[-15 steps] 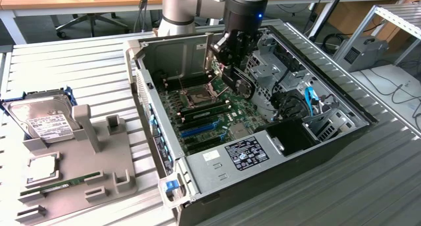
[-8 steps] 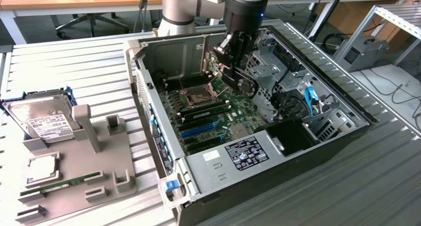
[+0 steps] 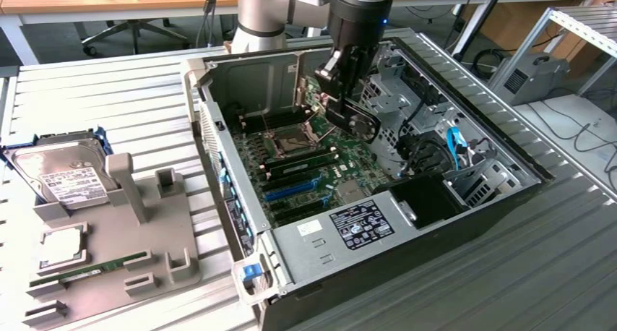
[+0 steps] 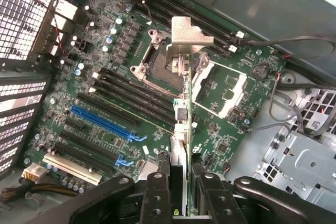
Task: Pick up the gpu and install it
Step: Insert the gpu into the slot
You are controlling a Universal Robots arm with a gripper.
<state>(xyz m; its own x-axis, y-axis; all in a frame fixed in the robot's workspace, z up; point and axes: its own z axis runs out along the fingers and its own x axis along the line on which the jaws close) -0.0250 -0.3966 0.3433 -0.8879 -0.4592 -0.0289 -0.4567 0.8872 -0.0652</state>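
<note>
Aloft, one gpu [image 3: 357, 119] in one pincer [image 4: 182, 181].

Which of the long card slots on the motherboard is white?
The outermost slot, next to the yellow and black wires; the rest are black, apart from the blue slots.

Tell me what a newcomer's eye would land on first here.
The gripper holds the gpu, fan side showing, above the motherboard inside the open computer case at centre. On the exterior view's left, a grey tray carries a hard drive and a memory stick.
</note>
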